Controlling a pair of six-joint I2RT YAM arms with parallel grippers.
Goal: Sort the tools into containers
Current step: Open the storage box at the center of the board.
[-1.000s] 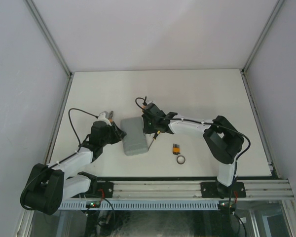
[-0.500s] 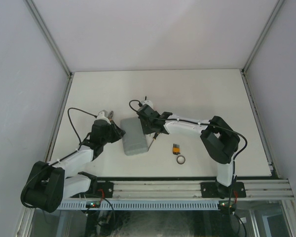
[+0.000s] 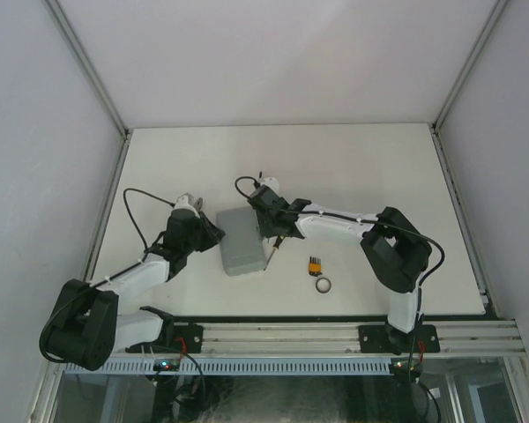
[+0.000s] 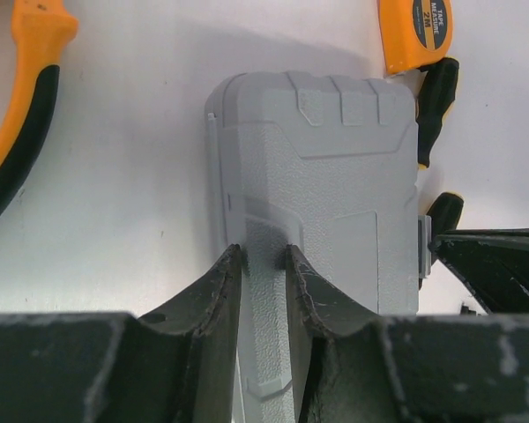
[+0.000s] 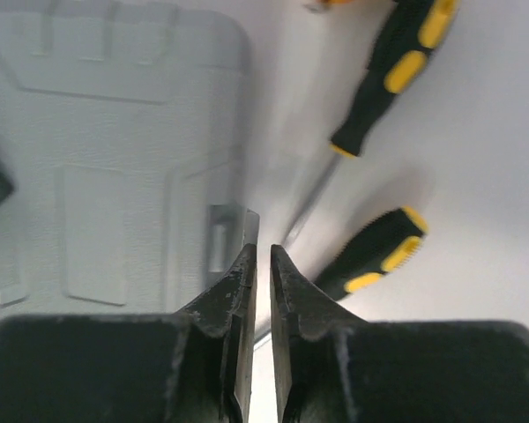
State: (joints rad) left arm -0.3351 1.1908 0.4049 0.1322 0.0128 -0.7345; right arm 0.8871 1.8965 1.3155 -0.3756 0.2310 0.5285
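Note:
The grey case (image 3: 241, 245) lies closed mid-table, between my two grippers. My left gripper (image 3: 210, 234) is at its left edge. In the left wrist view its jaws (image 4: 264, 251) stand a little apart over the lid (image 4: 326, 176), holding nothing. My right gripper (image 3: 271, 234) is at the case's right edge. Its jaws (image 5: 262, 251) are almost together, tips right beside the latch tab (image 5: 225, 231). Two screwdrivers (image 5: 392, 70) (image 5: 375, 251) lie right of the case. The pliers (image 4: 18, 115) and tape measure (image 4: 414, 31) lie beyond it. The bit set (image 3: 313, 263) and ring (image 3: 323, 285) sit near the front.
Grey walls close the white table (image 3: 353, 167) in on three sides. A metal rail (image 3: 291, 335) with both arm bases runs along the near edge. Bare tabletop stretches behind the case and to the far right.
The right gripper moved left onto the case's right edge, then shifted slightly back right. The left gripper edged up along the case's left side and its jaws narrowed. The case stayed put.

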